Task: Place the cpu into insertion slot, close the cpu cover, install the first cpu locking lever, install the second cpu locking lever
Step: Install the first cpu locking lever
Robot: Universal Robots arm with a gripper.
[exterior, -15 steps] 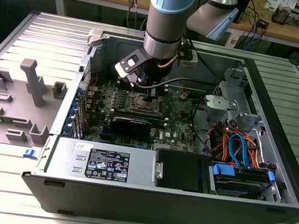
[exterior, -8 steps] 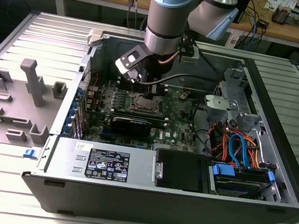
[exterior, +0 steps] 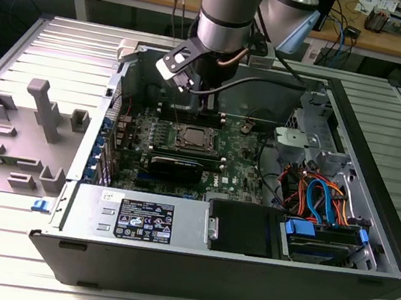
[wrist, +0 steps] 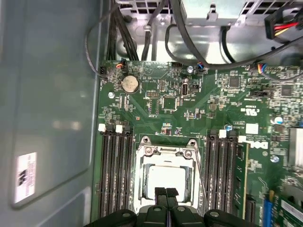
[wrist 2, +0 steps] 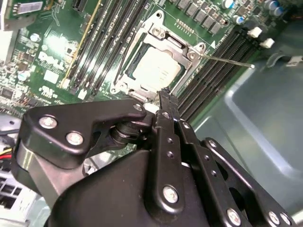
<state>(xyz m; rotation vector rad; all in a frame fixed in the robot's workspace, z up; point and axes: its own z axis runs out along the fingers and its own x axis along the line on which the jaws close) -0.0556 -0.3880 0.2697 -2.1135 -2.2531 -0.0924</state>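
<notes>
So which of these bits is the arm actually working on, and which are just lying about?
In the job: the cpu, the insertion slot holding it, the cpu cover down over it, a thin locking lever, the shut gripper.
Just there: memory slots, coin battery, drive cables, grey plastic fixtures.

White sticker [wrist: 25,177] on case wall [wrist: 52,71], power-supply label [exterior: 144,221], print unreadable

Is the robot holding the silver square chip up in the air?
No, the silver-grey square chip lies flat in the dark silvery-rimmed socket on the green circuit board, not between the jaws.
</notes>
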